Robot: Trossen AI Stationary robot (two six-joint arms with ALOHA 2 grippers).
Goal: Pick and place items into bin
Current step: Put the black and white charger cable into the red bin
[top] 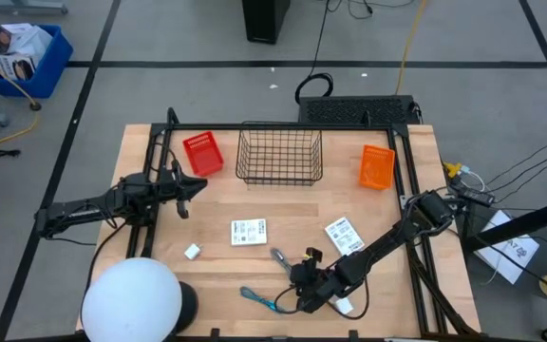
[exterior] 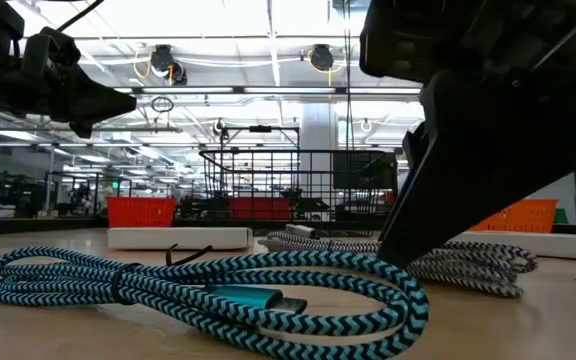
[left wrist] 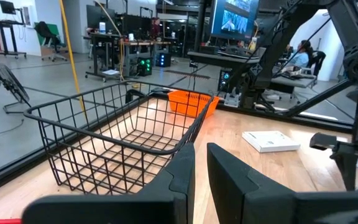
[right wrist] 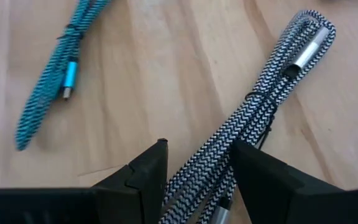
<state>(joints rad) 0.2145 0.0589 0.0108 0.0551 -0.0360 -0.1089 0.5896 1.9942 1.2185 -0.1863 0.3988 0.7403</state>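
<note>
Legible text: none.
Two white packets [top: 249, 232] [top: 344, 235] on the table carry dark printed blocks, too small to read in the high view. A sheet [top: 514, 249] beside the table's right edge bears dark marks, not decipherable. A screen [left wrist: 234, 17] in the room shows a picture, no readable characters.

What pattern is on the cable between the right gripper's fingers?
Grey-and-white braided zigzag cable, clearest in the right wrist view.
</note>
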